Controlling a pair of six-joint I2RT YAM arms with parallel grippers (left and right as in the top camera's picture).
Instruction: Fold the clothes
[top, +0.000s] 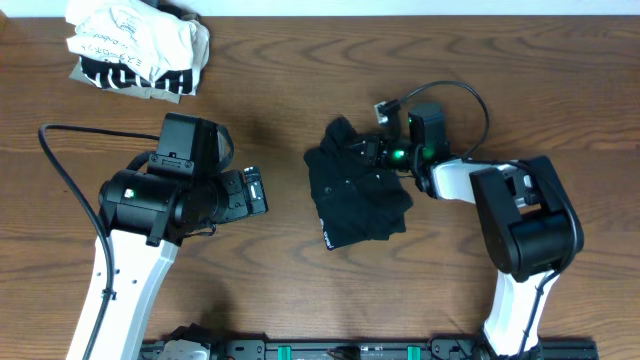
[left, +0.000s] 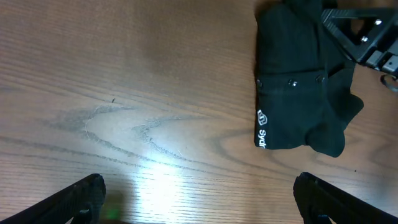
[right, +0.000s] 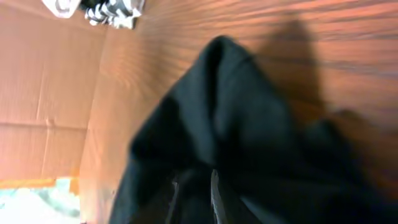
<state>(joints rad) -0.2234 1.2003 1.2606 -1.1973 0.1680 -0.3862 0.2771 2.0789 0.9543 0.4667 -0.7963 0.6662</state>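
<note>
Black shirt: bunched in a compact heap at mid-table. White logo mark with lettering beginning "Sy" runs along its lower edge; the rest is cut off by a fold.

Right gripper: at the shirt's upper right edge, jaws narrow and slightly open just over black fabric; the fingertips are visible above the cloth.

Left gripper: just left of the shirt, jaws spread wide, holding nothing.

White bundle: far beyond the shirt's upper left; black lettering unreadable.
</note>
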